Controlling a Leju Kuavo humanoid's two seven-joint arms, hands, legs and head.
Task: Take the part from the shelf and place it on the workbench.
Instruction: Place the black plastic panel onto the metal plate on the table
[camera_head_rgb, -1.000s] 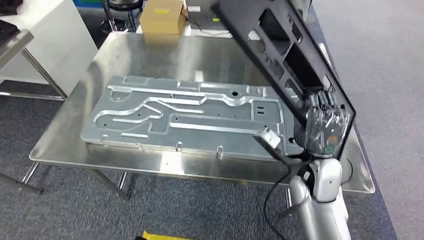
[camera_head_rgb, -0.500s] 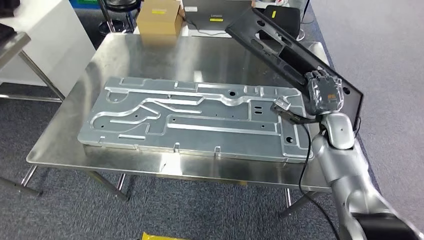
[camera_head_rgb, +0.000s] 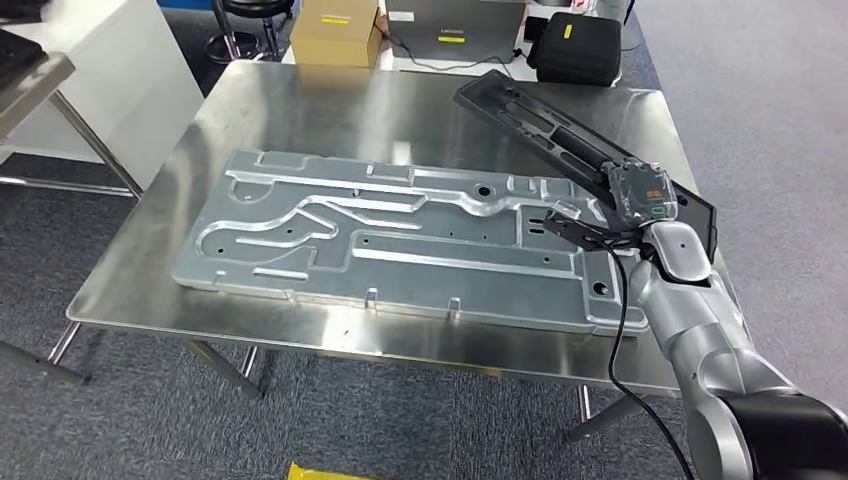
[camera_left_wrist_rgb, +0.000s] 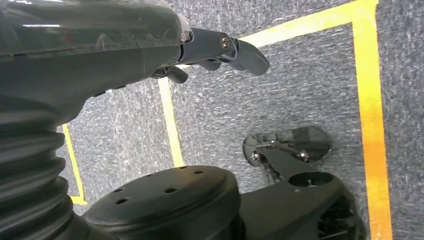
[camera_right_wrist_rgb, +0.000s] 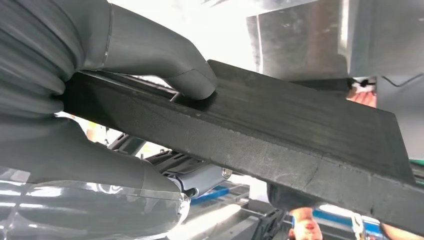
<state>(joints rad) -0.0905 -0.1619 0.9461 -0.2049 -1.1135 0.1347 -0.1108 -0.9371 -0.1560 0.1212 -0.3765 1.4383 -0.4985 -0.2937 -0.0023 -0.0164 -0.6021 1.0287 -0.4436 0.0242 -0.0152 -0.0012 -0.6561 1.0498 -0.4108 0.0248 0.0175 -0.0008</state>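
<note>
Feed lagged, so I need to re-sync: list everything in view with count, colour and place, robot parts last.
Black part: 1, black slotted panel, held over the workbench's right side, far end near or on the top.
Metal plate: 1, silver-grey, flat on the workbench centre.
Workbench: 1, steel.
Cardboard box: 1, brown, beyond the far edge.
Black case: 1, black with yellow tag, beyond the far right corner.
Floor tape: yellow lines on grey carpet.
Right hand: 1, grips the black part's near end; thumb presses its face.
Left hand: 1, hangs over the floor, holds nothing.
</note>
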